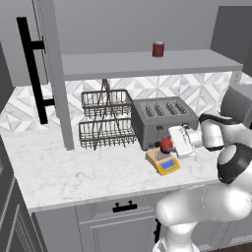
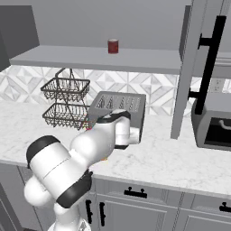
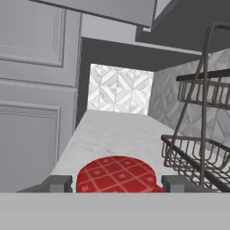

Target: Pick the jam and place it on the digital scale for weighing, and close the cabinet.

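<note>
- The gripper (image 1: 170,143) has its fingers closed on the jam (image 1: 167,144), whose red checked lid (image 3: 117,174) sits between the two fingertips (image 3: 56,183) in the hand view.
- The held jar hangs just above the digital scale (image 1: 163,161), which lies near the countertop's (image 1: 74,172) front edge, in front of the toaster (image 1: 160,118).
- The scale's tan plate lies directly below the jar, so my guess is a short descent comes next.
- Both cabinet doors (image 1: 51,74) stand open, with a dark-red can (image 1: 158,48) on the shelf.
</note>
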